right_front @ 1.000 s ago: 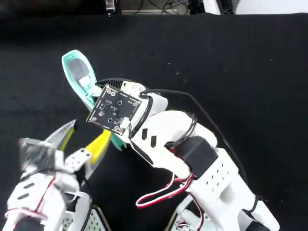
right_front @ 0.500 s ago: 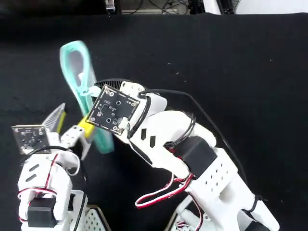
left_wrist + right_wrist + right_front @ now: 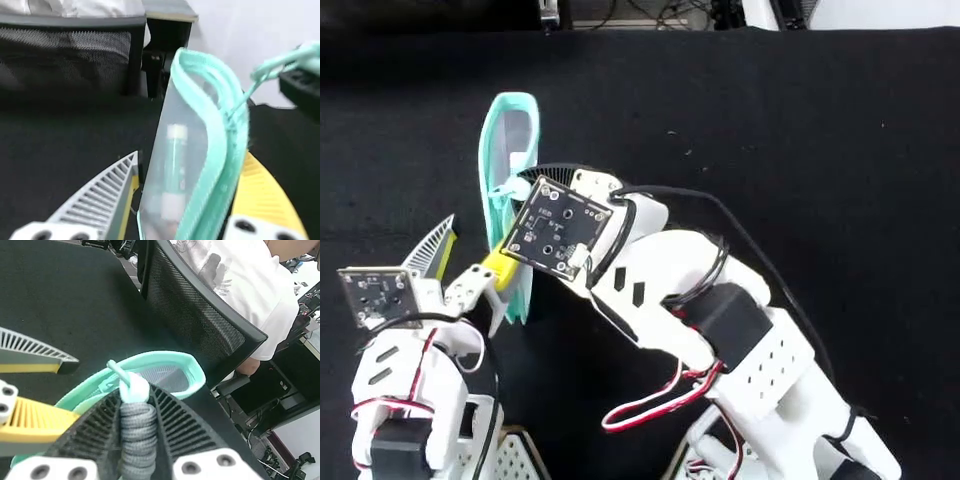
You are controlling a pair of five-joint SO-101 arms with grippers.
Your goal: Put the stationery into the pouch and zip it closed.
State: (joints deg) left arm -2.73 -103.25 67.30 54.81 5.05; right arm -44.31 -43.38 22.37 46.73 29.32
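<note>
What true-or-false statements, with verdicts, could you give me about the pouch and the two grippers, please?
1. The pouch lies flat on the table. False: it is tipped up on its edge.
2. The right gripper is shut on the zipper pull. True.
3. A green and white stick is inside the pouch. True.
4. The left gripper is clamped tight shut. False: its fingers are spread wide, and the left wrist view shows the pouch between them.
</note>
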